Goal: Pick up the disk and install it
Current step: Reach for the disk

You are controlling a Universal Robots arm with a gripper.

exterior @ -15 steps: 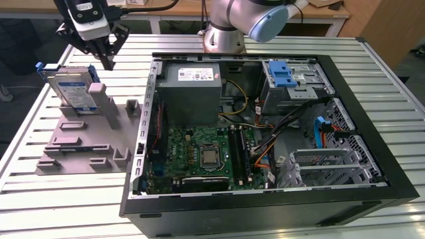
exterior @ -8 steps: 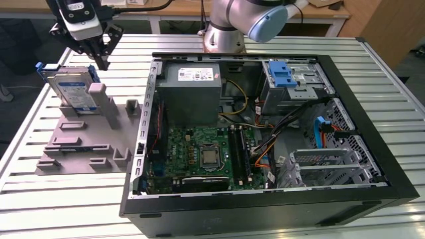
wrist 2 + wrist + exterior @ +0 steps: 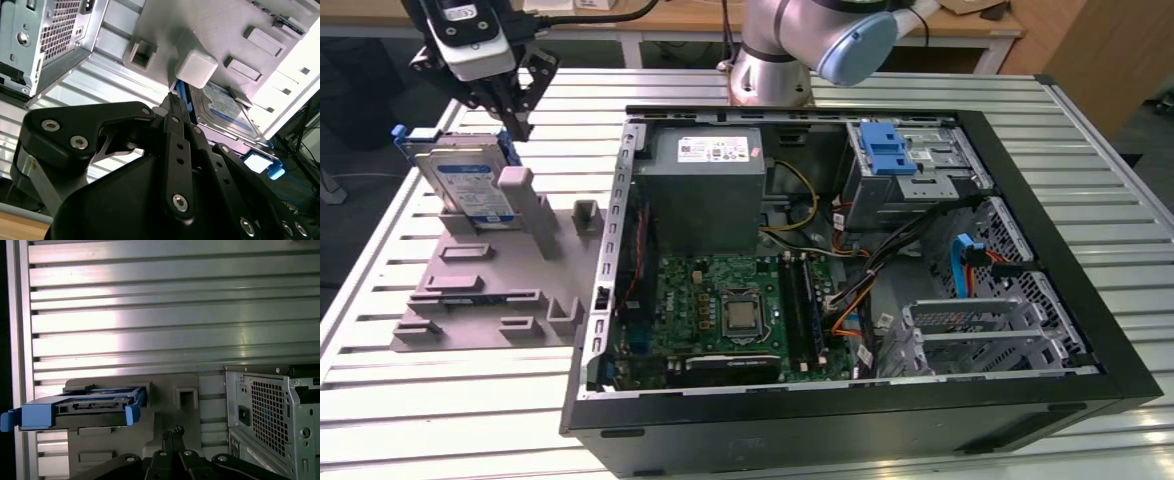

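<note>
The disk [image 3: 467, 182] stands on edge in a grey holder [image 3: 487, 295] at the exterior view's left, a silver drive with a white-and-blue label in a blue bracket. My gripper [image 3: 520, 126] hangs just above the disk's upper corner, on the side facing the computer case. Both wrist views show its black fingers pressed together with nothing between them. In the second wrist view the gripper [image 3: 175, 100] ends beside the blue bracket edge of the disk [image 3: 225, 111]. In the first wrist view the disk [image 3: 85, 407] lies to one side of the gripper [image 3: 172, 432], apart from it.
An open computer case [image 3: 1067, 300] lies on the slatted metal table [image 3: 454, 400], at the exterior view's right. Inside are a grey power-supply box [image 3: 707, 180], a motherboard [image 3: 720, 310] and a drive cage with a blue latch [image 3: 891, 150]. The arm's base [image 3: 767, 70] stands behind the case.
</note>
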